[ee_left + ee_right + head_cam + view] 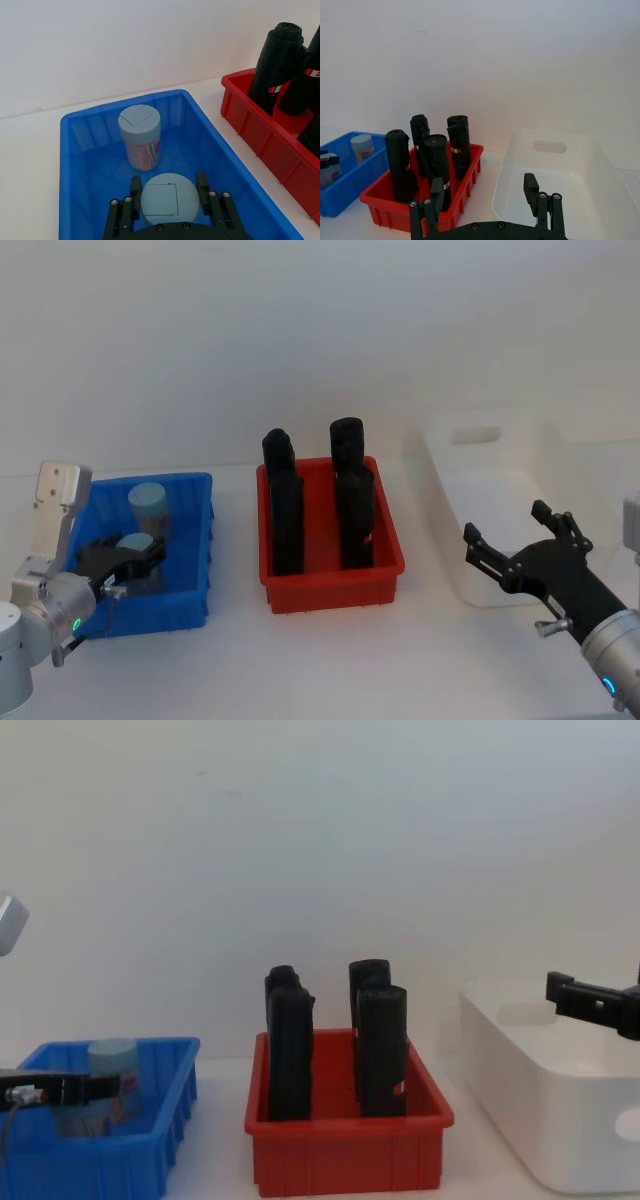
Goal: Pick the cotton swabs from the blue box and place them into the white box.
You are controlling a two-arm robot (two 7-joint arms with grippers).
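Two jars of cotton swabs (140,135) upright in the blue box (160,615), one gripped

Reaching into the blue box from its near left side with the left gripper (169,179). Clenched on the near jar (167,201), fingers (135,189) pressed to either side of its pale lid. Just behind, clear of the fingers, cream sticks showing through the clear wall: far jar (141,142). Right of the blue box, a red bin (330,590) holding four tall black rolls (283,510), all upright. Farther right, the white box (480,500). Hovering over its near end, jaws spread wide and gripping nothing: right gripper (508,525).
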